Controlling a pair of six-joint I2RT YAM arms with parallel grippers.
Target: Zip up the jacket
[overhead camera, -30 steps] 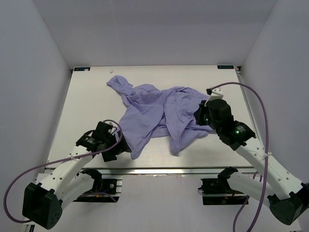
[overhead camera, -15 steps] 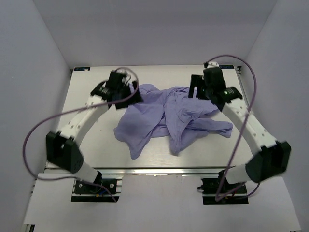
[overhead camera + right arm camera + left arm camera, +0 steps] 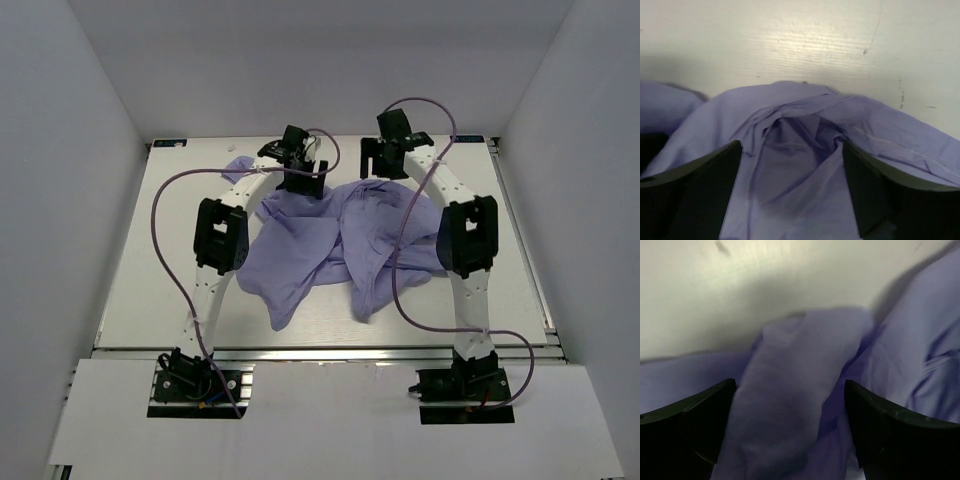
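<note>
The jacket [image 3: 320, 245] lies crumpled in the middle of the white table [image 3: 150, 250], a sleeve trailing to the back left. Both arms reach over it to its far edge. My left gripper [image 3: 300, 178] is open and low over the cloth; in the left wrist view a raised fold of the jacket [image 3: 790, 410] sits between the wide-apart jaws of the left gripper [image 3: 790, 385]. My right gripper [image 3: 385, 165] is open too. In the right wrist view the right gripper [image 3: 791, 145] straddles a bunched, seamed edge of the jacket [image 3: 795, 165]. No zipper shows clearly.
Bare tabletop [image 3: 790, 40] lies just beyond the jacket's far edge, with the back wall close behind. Purple cables [image 3: 170, 250] loop off both arms over the table. A small white piece [image 3: 170, 143] sits at the back left corner.
Both arms swung out to the jacket's far edge, the left from the near side of the table, the right from over the jacket's right part. My right gripper went from shut on the cloth to open, letting go.
</note>
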